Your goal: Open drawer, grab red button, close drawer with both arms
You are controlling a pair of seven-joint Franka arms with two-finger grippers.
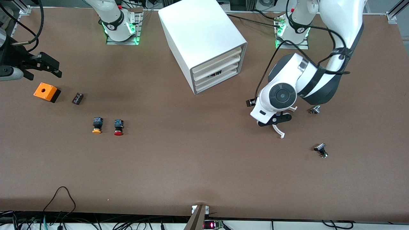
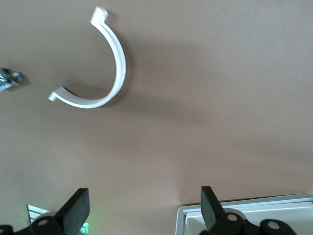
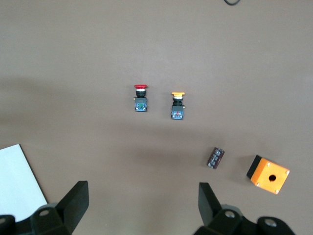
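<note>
The white cabinet (image 1: 204, 41) stands at the table's middle near the bases, and its four drawers (image 1: 217, 68) all sit pushed in. The red button (image 1: 118, 127) lies on the table toward the right arm's end, beside a yellow-capped one (image 1: 97, 125). Both show in the right wrist view: the red button (image 3: 140, 98) and the yellow one (image 3: 178, 105). My right gripper (image 1: 51, 67) (image 3: 142, 200) is open and empty, over the table near the orange box. My left gripper (image 1: 275, 119) (image 2: 144, 205) is open and empty, over bare table by a white curved clip (image 2: 105, 73).
An orange box with a hole (image 1: 47, 92) and a small dark block (image 1: 77, 98) lie toward the right arm's end. The white clip (image 1: 281, 131) and two small metal parts (image 1: 314, 110), (image 1: 321, 150) lie toward the left arm's end. A cabinet corner (image 2: 244, 215) shows in the left wrist view.
</note>
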